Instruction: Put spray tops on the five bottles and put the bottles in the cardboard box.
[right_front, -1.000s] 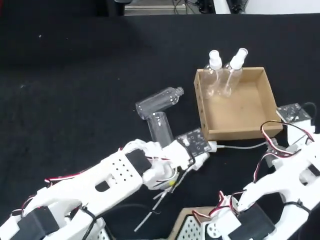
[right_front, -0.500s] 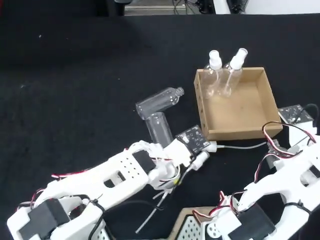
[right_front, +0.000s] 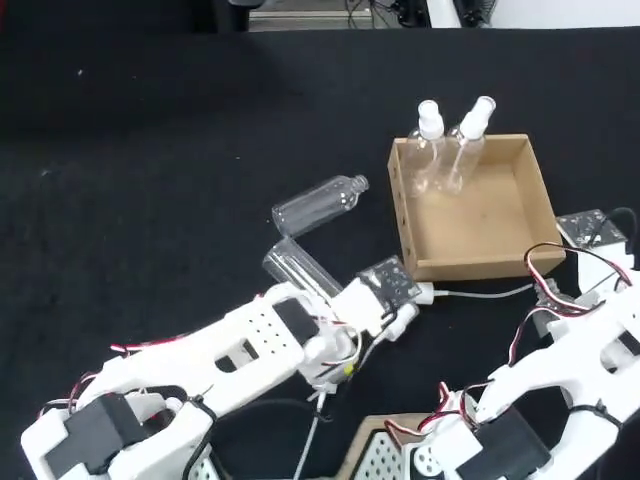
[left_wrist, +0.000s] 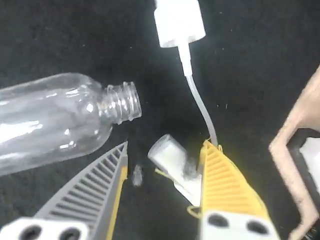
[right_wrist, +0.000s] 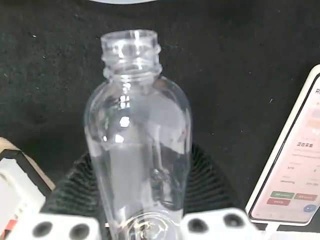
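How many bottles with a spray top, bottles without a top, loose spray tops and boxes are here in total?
Bottles with spray top: 2
Bottles without top: 3
Loose spray tops: 3
Cardboard box: 1
Total: 9

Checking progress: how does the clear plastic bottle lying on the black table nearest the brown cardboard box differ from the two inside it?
The table bottle has a bare neck; the boxed bottles wear white spray tops. It lies flat; they lean on the box's wall. All are clear.
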